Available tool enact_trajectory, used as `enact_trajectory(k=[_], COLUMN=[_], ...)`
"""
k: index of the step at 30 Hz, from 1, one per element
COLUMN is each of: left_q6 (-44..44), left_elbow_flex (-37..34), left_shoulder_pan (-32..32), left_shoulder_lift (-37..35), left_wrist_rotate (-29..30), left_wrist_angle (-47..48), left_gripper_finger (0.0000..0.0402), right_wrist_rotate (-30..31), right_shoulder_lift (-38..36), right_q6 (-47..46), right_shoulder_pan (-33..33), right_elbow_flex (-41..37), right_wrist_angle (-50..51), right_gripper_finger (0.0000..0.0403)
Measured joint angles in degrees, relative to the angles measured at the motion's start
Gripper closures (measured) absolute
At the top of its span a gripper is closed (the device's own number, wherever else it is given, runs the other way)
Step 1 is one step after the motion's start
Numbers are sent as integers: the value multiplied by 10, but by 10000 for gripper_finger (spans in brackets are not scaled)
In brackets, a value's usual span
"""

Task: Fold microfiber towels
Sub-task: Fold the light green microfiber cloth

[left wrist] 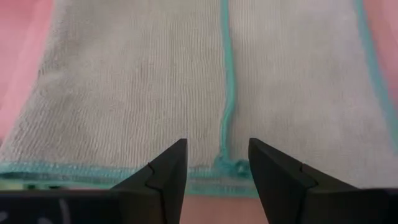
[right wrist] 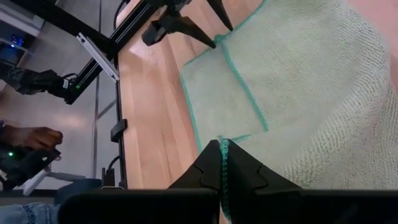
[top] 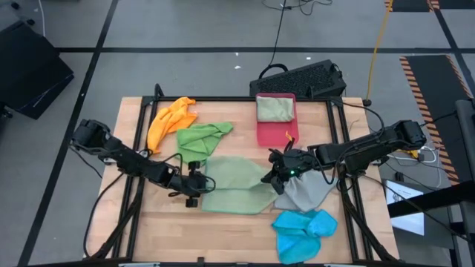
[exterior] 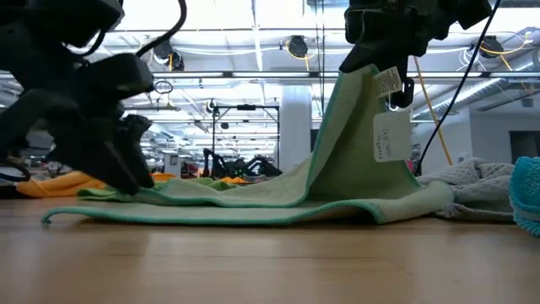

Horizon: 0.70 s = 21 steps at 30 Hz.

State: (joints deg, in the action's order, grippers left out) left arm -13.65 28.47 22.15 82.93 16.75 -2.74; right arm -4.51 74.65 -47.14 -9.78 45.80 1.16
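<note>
Bright blue towel [top: 303, 231] lies crumpled at the lower edge of the high view, nearest the camera, with a grey towel [top: 306, 191] just above it. Centre frame, the pale sage green towel [top: 236, 185] lies half folded on the worktop [top: 223, 219]. The right hand [top: 276, 175] is pinched tight on its right edge and lifts it, so the cloth drapes limp. The left hand [top: 194, 182] sits at the left edge, fingers partly apart over the hem, gripping nothing visible. Soft, light and floppy, it should be pinched at the stitched corners, both at once.
</note>
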Motion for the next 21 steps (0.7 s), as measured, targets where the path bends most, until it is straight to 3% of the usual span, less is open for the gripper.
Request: enact_trajectory(k=[10, 14, 21], left_q6=[-43, -6, 74], left_elbow_flex=[0, 0, 0], left_shoulder_pan=[-10, 0, 14], left_shoulder_lift=[-20, -26, -21], left_wrist_rotate=[12, -17, 3], left_wrist_angle=[60, 77, 74], left_gripper_finger=[229, 229, 229], right_wrist_rotate=[0, 0, 0], right_shoulder_lift=[0, 0, 0], right_q6=[-2, -7, -9], right_shoulder_pan=[0, 0, 0], right_elbow_flex=[0, 0, 0], right_wrist_angle=[5, 4, 4], right_gripper_finger=[403, 403, 403])
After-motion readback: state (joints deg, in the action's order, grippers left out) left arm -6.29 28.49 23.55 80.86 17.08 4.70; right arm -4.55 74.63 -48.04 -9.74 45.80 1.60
